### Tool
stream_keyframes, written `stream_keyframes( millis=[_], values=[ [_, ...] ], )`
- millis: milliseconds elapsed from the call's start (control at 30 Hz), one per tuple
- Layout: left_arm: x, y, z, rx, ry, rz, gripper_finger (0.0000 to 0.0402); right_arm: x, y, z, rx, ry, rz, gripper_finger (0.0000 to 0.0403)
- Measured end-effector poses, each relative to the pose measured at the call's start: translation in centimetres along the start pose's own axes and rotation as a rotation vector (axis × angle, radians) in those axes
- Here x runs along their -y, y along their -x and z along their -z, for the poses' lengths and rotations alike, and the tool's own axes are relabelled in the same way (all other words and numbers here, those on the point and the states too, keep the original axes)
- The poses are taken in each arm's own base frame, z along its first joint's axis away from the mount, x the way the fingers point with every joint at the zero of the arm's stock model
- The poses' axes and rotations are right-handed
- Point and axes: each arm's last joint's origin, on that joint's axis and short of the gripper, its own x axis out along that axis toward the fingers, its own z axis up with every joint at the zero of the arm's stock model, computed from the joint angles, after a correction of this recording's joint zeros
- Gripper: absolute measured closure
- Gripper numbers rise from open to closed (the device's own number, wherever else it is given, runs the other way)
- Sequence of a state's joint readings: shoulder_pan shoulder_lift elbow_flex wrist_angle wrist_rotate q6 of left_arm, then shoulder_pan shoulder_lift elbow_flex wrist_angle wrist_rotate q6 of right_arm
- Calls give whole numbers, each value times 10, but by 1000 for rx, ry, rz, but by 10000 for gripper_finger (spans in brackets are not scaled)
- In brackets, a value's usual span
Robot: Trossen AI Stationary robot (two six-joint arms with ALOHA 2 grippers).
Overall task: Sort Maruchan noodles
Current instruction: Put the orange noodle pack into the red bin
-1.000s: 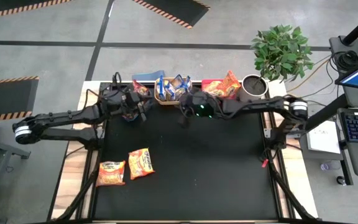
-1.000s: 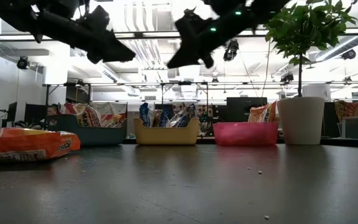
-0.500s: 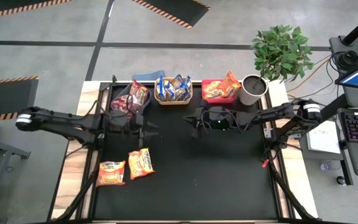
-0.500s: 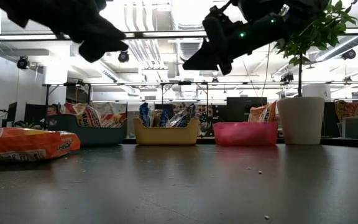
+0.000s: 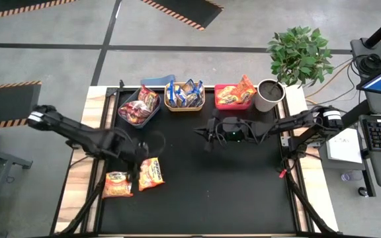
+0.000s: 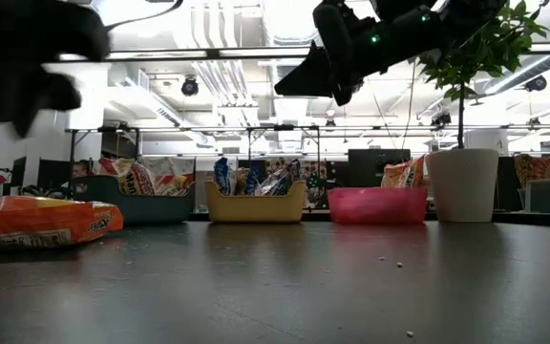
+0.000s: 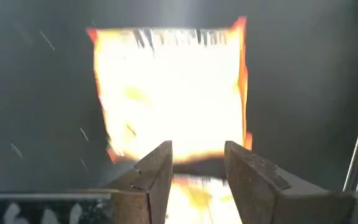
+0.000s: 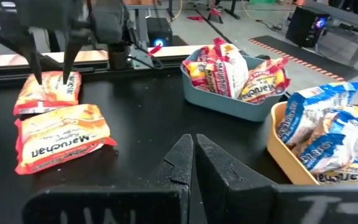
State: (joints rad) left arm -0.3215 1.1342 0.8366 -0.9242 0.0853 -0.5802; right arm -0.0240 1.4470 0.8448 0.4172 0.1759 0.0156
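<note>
on my screens, two loose maruchan noodles packets [image 5: 151,174] and [image 5: 118,184] lie side by side at the near left of the black desk [image 5: 243,192]. my left hand [image 5: 139,158] hovers just above the inner packet, fingers [image 7: 157,177] parted and holding nothing. my right hand [image 5: 207,132] hangs over mid-desk, pinched shut and empty. along the far edge, more packets fill the blue bin [image 5: 137,109], the yellow bin [image 5: 184,96] and the red bin [image 5: 233,96], beside a potted plant [image 5: 301,53].
</note>
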Motion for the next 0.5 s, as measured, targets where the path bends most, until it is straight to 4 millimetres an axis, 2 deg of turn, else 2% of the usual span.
stream_keyframes(
  millis=[167,500],
  values=[
    [16,-30,15,-135,-73,-61,299,-2,0,0,-1,4,-5,394],
    [24,-73,4,-185,-172,-134,363,-2,0,-1,9,16,-5,394]
  ],
)
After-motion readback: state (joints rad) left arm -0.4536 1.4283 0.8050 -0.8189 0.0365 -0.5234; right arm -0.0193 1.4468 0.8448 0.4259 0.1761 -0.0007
